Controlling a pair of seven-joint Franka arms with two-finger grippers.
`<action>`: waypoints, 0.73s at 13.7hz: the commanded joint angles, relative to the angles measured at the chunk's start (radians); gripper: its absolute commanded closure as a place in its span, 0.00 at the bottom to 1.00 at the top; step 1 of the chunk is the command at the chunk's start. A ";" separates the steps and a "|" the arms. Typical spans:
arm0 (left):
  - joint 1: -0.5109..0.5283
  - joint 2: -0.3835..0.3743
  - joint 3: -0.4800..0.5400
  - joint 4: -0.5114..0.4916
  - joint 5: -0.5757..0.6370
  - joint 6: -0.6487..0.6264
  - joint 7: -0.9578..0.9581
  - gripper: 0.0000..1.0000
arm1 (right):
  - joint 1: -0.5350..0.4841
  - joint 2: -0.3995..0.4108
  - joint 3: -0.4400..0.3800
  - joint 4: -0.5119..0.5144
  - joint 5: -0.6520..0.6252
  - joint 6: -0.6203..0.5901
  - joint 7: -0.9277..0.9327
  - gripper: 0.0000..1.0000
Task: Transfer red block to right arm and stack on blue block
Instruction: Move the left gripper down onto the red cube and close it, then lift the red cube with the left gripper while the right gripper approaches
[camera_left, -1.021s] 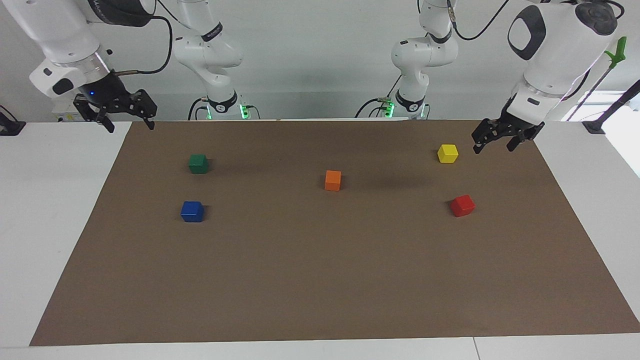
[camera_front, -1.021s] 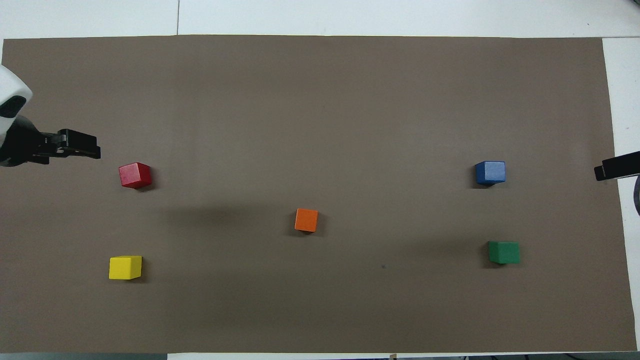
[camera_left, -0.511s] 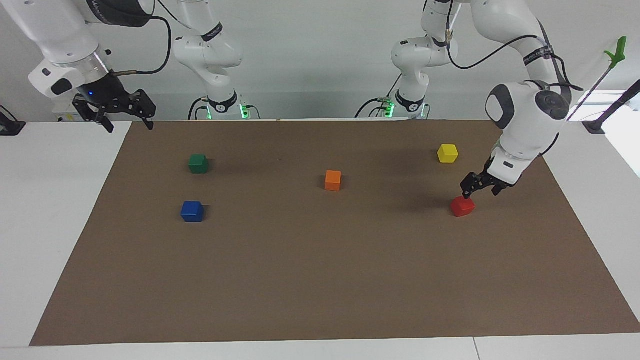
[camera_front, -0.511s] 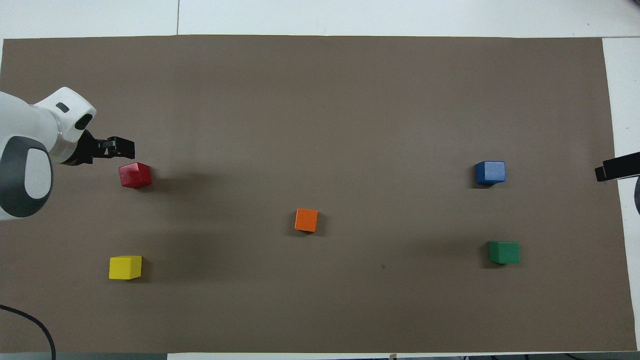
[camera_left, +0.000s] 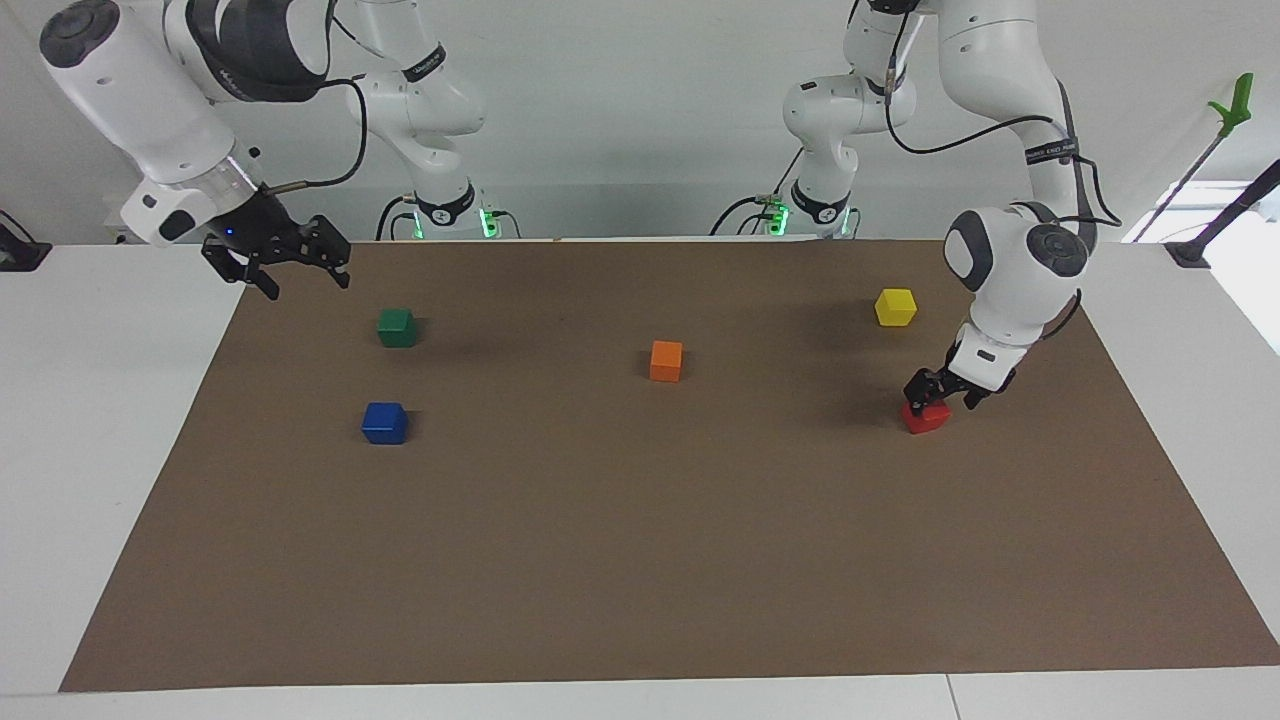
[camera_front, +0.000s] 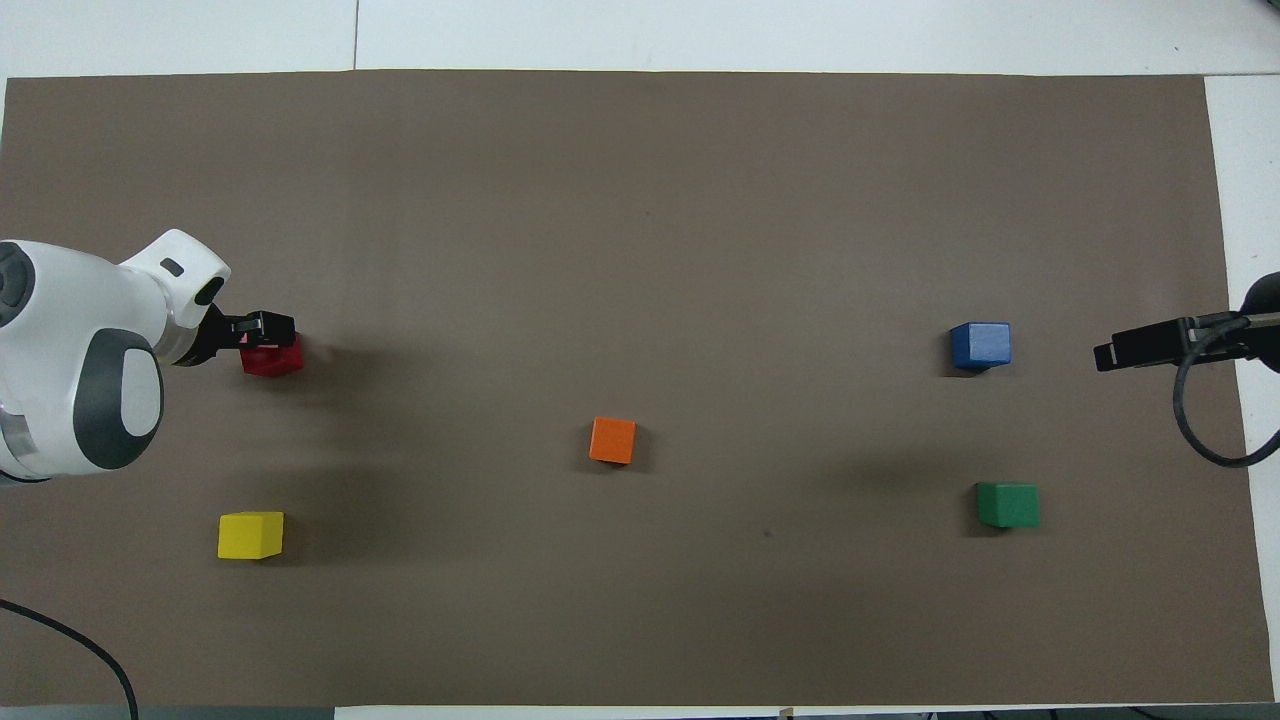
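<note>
Right claw (camera_left: 292, 275) raised over brown mat (camera_left: 640, 560) edge at right arm's end, fingers spread, empty; yellow block (camera_left: 895, 306) and green block (camera_left: 396, 327) nearest to robots, well apart; orange block (camera_left: 666, 360) mid-mat, slightly farther; left claw (camera_left: 937, 392) down at red block (camera_left: 927, 417), fingers released and straddling its top (block sits on surface, not lifted); blue block (camera_left: 384, 423) about level with red one, toward right arm's end.
</note>
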 joint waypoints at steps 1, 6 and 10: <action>0.002 -0.014 -0.004 -0.034 0.017 0.034 -0.083 0.00 | -0.018 -0.040 0.009 -0.068 0.119 0.021 -0.048 0.00; -0.012 0.030 -0.003 -0.027 0.017 0.060 -0.205 0.10 | -0.044 -0.032 0.008 -0.165 0.429 0.025 -0.232 0.00; -0.009 0.065 -0.009 0.107 0.014 -0.076 -0.223 1.00 | -0.075 -0.014 0.008 -0.262 0.712 0.011 -0.393 0.00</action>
